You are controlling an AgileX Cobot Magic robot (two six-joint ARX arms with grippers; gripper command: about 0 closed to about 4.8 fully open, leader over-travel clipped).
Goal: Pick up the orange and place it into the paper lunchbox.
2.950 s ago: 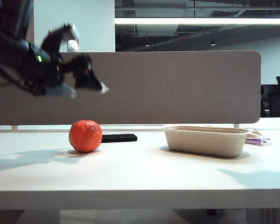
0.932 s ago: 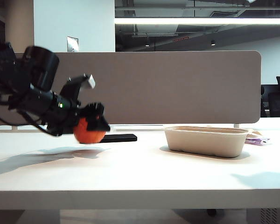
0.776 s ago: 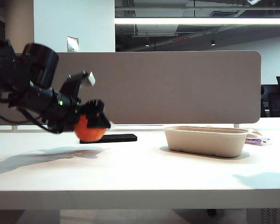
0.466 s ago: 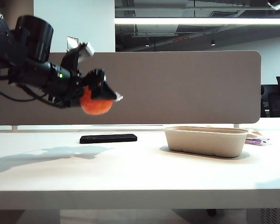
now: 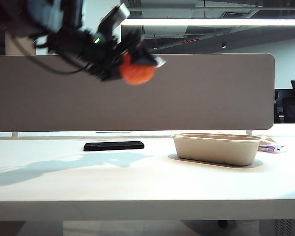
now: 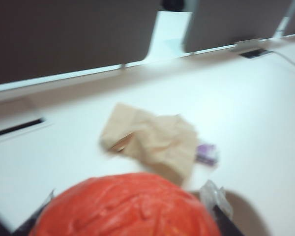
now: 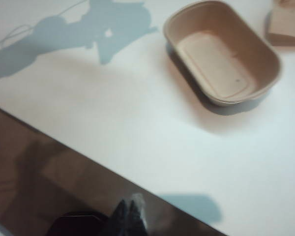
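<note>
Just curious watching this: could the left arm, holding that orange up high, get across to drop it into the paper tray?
Probably yes. The left gripper holds the orange high, and the paper lunchbox sits open and empty with nothing between.

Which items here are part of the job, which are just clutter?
In play: orange held high in the left gripper; paper lunchbox, empty.
Lying about: black phone, crumpled brown paper, purple wrapper. Right gripper idle.

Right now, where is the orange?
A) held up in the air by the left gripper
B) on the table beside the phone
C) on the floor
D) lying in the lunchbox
A: the left gripper grips the orange high above the table, left of the empty lunchbox.
</note>
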